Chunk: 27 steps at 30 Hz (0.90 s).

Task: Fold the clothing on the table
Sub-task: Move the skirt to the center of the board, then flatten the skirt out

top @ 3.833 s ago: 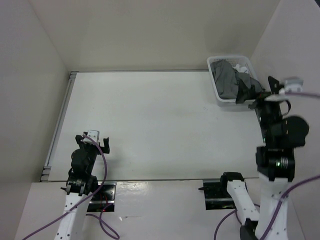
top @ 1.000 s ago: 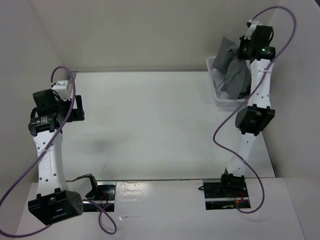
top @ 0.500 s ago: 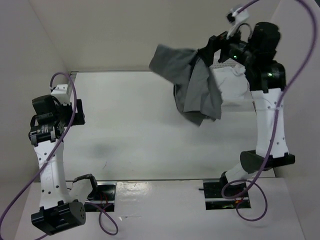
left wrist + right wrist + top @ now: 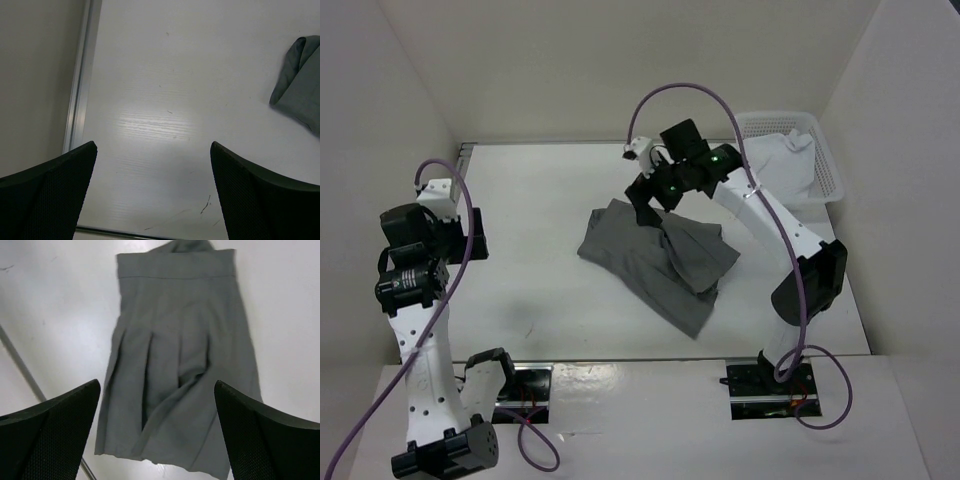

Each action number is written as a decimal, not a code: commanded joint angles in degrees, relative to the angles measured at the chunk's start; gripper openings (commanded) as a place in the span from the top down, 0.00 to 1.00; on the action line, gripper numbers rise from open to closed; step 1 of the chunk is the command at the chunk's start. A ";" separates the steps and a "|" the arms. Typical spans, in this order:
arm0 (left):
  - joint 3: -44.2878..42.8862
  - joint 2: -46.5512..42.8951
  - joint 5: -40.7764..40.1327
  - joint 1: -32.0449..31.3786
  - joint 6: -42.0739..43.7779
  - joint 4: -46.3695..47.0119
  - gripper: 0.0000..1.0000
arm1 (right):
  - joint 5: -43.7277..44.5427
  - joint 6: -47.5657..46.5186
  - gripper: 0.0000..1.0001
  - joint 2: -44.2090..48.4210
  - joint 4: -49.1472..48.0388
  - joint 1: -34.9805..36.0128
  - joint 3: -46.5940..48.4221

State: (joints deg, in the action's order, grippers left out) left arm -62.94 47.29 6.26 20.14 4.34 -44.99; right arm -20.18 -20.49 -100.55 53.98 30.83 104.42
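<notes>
The clothing (image 4: 658, 258), a dark grey pleated skirt, lies loosely spread and partly creased on the middle of the white table (image 4: 550, 200). My right gripper (image 4: 645, 203) hovers over the skirt's far edge, open, holding nothing. In the right wrist view the skirt (image 4: 180, 355) lies flat below the wide-apart fingers (image 4: 50, 435), waistband at the top, hem near the bottom, and the right gripper (image 4: 157, 440) is empty. My left gripper (image 4: 477, 228) stands open over the table's left side, well apart from the skirt. In the left wrist view the left gripper (image 4: 152, 195) looks onto bare tabletop, with a skirt corner (image 4: 300, 85) at the right.
A white lattice basket (image 4: 830, 165) stands at the far right corner with a white cloth (image 4: 775, 160) in it. A metal edge strip (image 4: 80, 100) runs along the table's left side. Plain walls close in the left, back and right.
The right arm swung the skirt out of the basket to the table's middle. Its gripper opened and the skirt now lies on the table. The left arm moved up and a little sideways.
</notes>
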 commanded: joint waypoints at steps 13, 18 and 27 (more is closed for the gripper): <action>0.80 -2.38 1.03 4.46 -0.82 0.87 0.00 | 16.00 -13.16 0.01 -6.31 -14.42 5.31 -2.66; 0.80 -2.90 1.56 5.52 -0.82 0.87 0.00 | 2.36 -15.01 0.03 -23.67 -2.14 -2.25 20.79; 1.33 -2.38 2.26 8.33 -0.30 0.87 0.00 | -11.71 -17.47 0.05 -48.69 20.47 -3.59 59.59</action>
State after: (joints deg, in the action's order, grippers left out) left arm -62.00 44.99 7.40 27.46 4.27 -44.97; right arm -24.21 -35.59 -148.14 63.22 24.64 158.95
